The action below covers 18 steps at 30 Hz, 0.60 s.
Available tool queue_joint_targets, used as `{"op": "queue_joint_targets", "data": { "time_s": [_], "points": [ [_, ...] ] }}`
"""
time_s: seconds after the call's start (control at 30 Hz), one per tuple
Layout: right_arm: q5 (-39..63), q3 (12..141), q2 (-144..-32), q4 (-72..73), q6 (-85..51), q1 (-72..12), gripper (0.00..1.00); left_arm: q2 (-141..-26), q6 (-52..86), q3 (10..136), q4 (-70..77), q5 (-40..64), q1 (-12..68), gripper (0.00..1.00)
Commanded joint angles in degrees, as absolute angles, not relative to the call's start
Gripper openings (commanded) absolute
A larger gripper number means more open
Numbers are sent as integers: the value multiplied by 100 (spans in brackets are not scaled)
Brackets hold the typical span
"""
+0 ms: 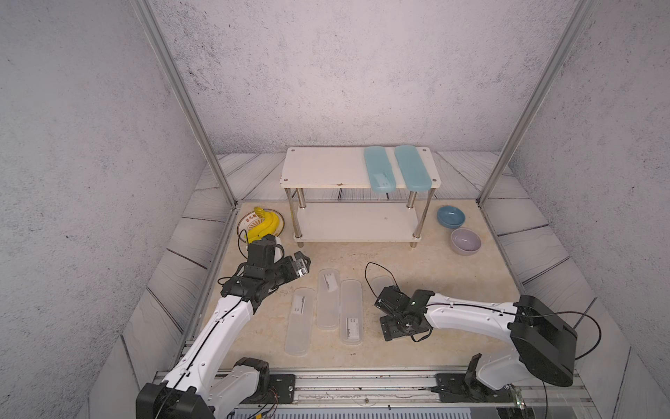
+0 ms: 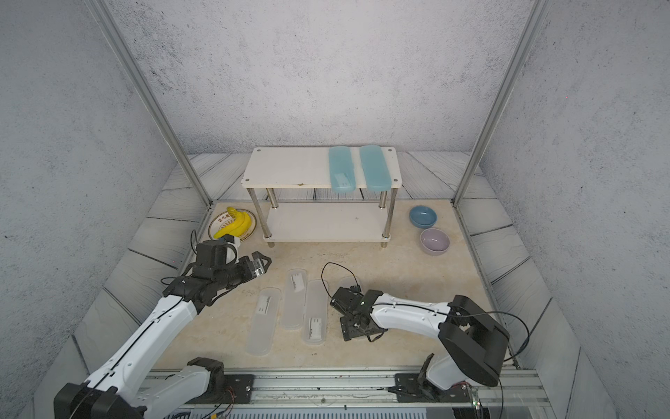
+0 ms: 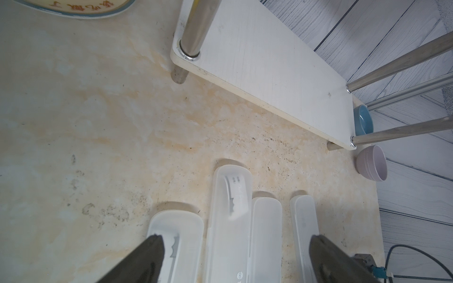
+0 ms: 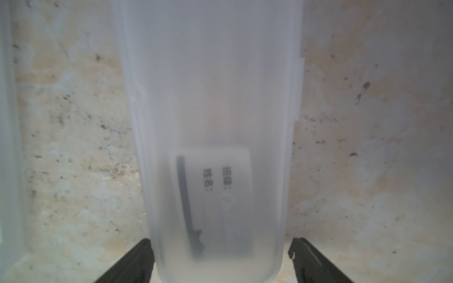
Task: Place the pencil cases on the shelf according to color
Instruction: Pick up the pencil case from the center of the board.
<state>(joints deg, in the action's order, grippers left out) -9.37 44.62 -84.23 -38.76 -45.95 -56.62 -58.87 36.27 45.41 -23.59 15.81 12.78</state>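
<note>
The two blue cases (image 1: pixel 379 168) lie side by side on the shelf's (image 1: pixel 322 167) top board, at its right end in both top views. They run front to back and their near ends hang a little over the edge. Grouped there, they seem to claim that spot for blue. The rest of the top board and the whole lower board (image 1: pixel 355 221) are bare.

Four clear cases (image 1: pixel 328 299) lie flat on the tabletop (image 1: pixel 435 275) in the lower middle of the frame, roughly parallel. The rightmost one (image 4: pixel 213 122) is mostly hidden under the right arm in the top views.

The right claw (image 4: pixel 220 241) is down over that case's end. Its jaws are spread wide, one on either side of the case, close to the walls but not pinching as far as I can see. I'd say it is lining up across the narrow width because that is the only span it can close on.

The left claw (image 1: pixel 304 262) hangs wide open and empty over the tabletop, up and left of the clear row, out of the way.

The bananas (image 1: pixel 263 226) at left and the two bowls (image 1: pixel 450 216) at right sit apart from all this.
</note>
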Motion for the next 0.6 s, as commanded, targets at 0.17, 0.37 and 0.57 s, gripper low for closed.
{"op": "queue_joint_targets", "data": {
  "time_s": [0.17, 0.37, 0.57],
  "points": [
    [-801, 4389, -8541, -3662, -4610, -5693, 93, -5834, 3539, 4560, -2406, 1540, 1301, 99],
    [-765, 4302, -8663, -3449, -4649, -5691, 93, -5813, 3521, 4553, -2431, 1523, 1301, 99],
    [-751, 4276, -8730, -3423, -4660, -5693, 90, -5792, 3519, 4561, -2433, 1521, 1301, 99]
  ]
}}
